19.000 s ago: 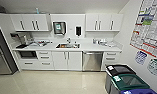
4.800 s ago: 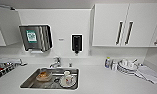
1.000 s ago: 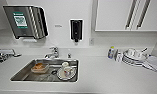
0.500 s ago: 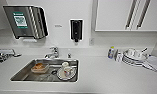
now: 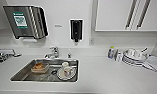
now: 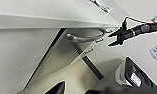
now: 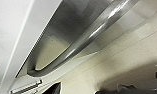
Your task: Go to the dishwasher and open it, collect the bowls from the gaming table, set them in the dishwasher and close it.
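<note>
Dishwasher (image 6: 66,56): brushed steel front, seen from above in the left wrist view, set under the white counter edge (image 6: 44,21).
Position of dishwasher: below the countertop, with a white cabinet panel (image 6: 16,55) on one side of it.
Bar handle (image 6: 84,39): curved steel bar along the top of the front; it is recorded very close and large in the right wrist view (image 7: 89,37), where the pale floor is mirrored in the steel behind it.
Right gripper (image 6: 113,39): dark claw on a dark arm, observed in the left wrist view; its two fingers are spread wide and nothing is held. The tips are directed at the end of the handle, just beside it; contact is not seen.
Left gripper: its opening cannot be told.
Floor (image 6: 69,77): pale beige.
Bin (image 6: 132,75): grey body with a dark top, standing near the dishwasher.
Countertop (image 5: 106,75): white, viewed from above in the head view.
Sink (image 5: 22,73): steel basin in which a plate with a cup (image 5: 66,72) and a clear container (image 5: 39,67) with orange-brown contents are noted.
Faucet (image 5: 52,52): behind the sink.
Wall fittings: paper towel dispenser (image 5: 26,22) and black soap dispenser (image 5: 76,30).
Stacked plates (image 5: 134,58): on the counter at right, cups on top, a small bottle (image 5: 111,52) beside them.
Upper cabinets (image 5: 114,15): white, with bar handles.
</note>
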